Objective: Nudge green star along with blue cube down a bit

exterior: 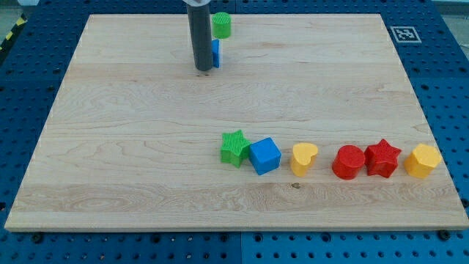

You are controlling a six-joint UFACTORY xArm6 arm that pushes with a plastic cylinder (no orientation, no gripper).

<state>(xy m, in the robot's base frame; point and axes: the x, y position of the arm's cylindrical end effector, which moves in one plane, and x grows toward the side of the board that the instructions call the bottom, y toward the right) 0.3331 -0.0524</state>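
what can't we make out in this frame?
- Blue block, camera view: the rod covers most of it, shape unclear.
- My tip: whether it touches that blue block can't be told.
- Rod's upper part: cut off by the view's top.

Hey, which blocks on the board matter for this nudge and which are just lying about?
In the job: green star, blue cube, my tip.
Lying about: yellow heart, red cylinder, red star, yellow block, green block, blue block beside my tip.
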